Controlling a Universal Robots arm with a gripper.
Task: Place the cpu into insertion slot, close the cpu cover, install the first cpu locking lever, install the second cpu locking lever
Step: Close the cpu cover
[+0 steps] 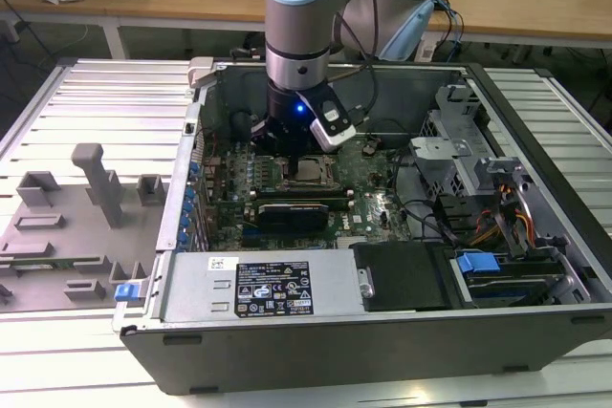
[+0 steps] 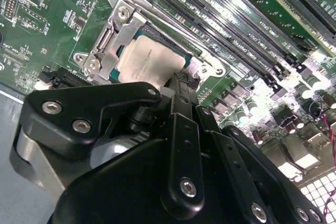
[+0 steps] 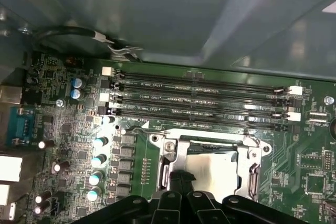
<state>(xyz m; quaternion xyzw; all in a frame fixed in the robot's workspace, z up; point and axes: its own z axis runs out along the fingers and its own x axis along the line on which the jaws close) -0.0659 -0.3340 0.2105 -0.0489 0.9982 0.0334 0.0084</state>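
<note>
The cpu (image 2: 148, 60) lies flat in the insertion slot (image 2: 195, 53) on the green board, its dull silver top showing through the window of the cpu cover (image 2: 112, 39). The cover lies down over it. A thin metal lever rod (image 2: 157, 18) runs along one side of the socket. My gripper (image 2: 180, 83) hangs just over the socket's edge beside the cpu, its black fingers together with nothing seen between them. In the first wrist view the cpu (image 3: 212, 174) and the cover (image 3: 173, 157) sit right past the gripper (image 3: 181, 178). The exterior view has the cpu (image 1: 308, 171) below the gripper (image 1: 290, 147).
Long black memory slots (image 3: 199, 100) run beside the socket. A black card (image 1: 301, 209) lies in front of it, and the case walls (image 1: 382, 332) enclose the board. Cables and a drive cage (image 1: 459, 155) fill the exterior view's right. Grey fixtures (image 1: 96, 183) stand outside the case.
</note>
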